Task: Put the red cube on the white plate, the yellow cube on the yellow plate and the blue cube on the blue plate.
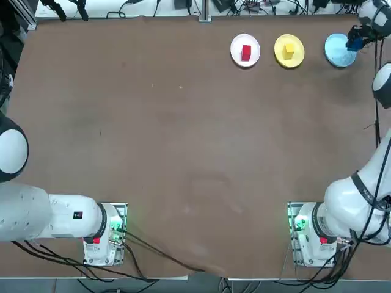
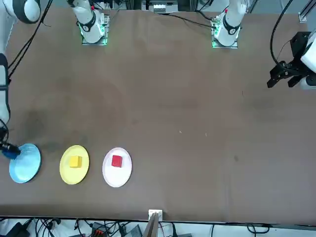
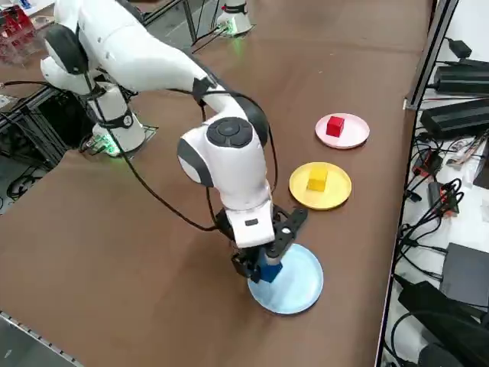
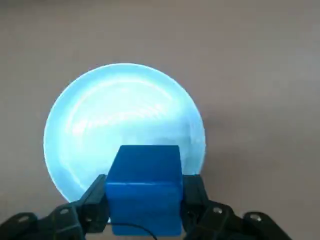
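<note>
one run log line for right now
right gripper: shut on blue cube | over blue plate | red cube: on white plate | yellow cube: on yellow plate

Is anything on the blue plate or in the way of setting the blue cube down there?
Nothing visible. The right gripper is shut on the blue cube right above the blue plate, whose surface is bare.

Red cube [image 2: 116,161] on white plate [image 2: 117,176]

Robotics lab, probably: brown table [image 1: 183,134], cable tangles [image 3: 447,164] and power bricks along edges, aluminium framing.
</note>
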